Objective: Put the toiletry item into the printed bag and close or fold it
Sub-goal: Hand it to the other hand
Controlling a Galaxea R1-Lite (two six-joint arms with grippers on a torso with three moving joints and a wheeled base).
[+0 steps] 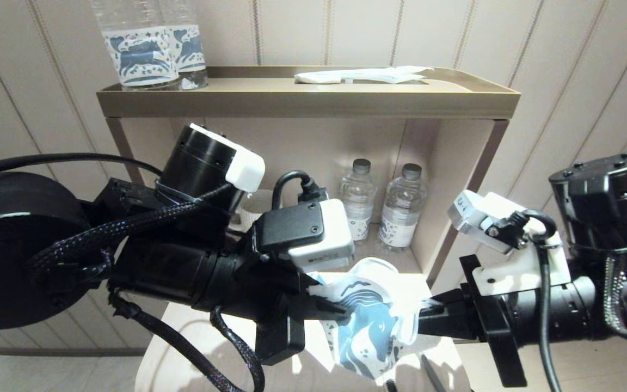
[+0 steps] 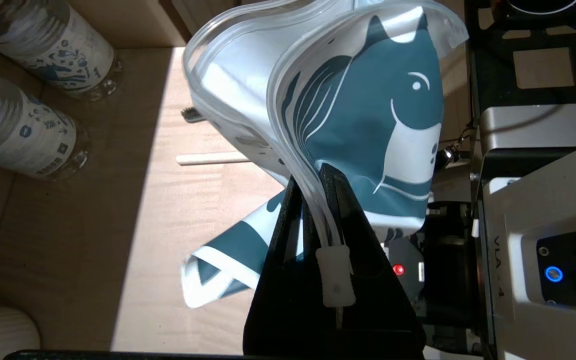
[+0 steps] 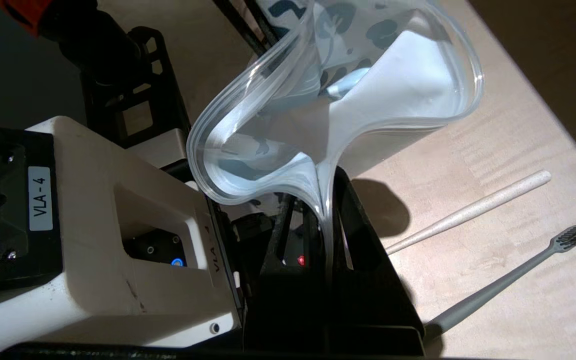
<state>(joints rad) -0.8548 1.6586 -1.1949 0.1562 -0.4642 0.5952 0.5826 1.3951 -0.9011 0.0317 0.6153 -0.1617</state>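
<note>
The printed bag [image 1: 373, 326], white with a dark blue horse, hangs in the air between both grippers, above the pale wooden table [image 1: 183, 348]. My left gripper [image 1: 338, 313] is shut on the bag's zip edge [image 2: 298, 165], just beside the white slider [image 2: 335, 275]. My right gripper [image 1: 428, 316] is shut on the opposite end of the same rim [image 3: 325, 195]. The bag's mouth [image 3: 338, 100] bulges open between them. Two thin toothbrushes lie on the table below, outside the bag: a pale one [image 3: 473, 210] and a grey one with dark bristles [image 3: 508, 280].
Two small water bottles [image 1: 357, 198] [image 1: 403, 207] stand in the shelf niche behind the bag. On the shelf top are horse-labelled bottles [image 1: 139, 49] and a flat white packet [image 1: 362, 75]. The niche's side walls close in the space at the back.
</note>
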